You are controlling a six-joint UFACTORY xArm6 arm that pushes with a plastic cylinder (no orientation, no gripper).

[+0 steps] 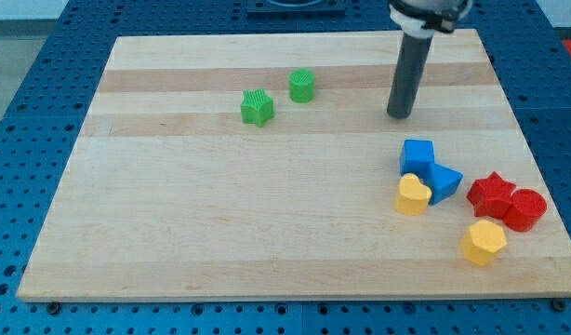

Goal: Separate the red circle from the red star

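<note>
Left of my tip [398, 115], well apart: green star [257, 107] and green cylinder [302, 86], irrelevant to task. No jaws here, just a bare rod; holds nothing, touches no block. Below tip, near: blue cube [418, 155], blue triangle [444, 180], yellow heart [413, 195]. Below and right: yellow hexagon [484, 243], then red star [491, 194] touching red circle [524, 208] near board [267, 233] edge. Likely needs approach between the reds.

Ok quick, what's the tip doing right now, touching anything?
My tip: free on the board, touching no block, toward the view's top from the blue cube; red star and red circle still together.
</note>
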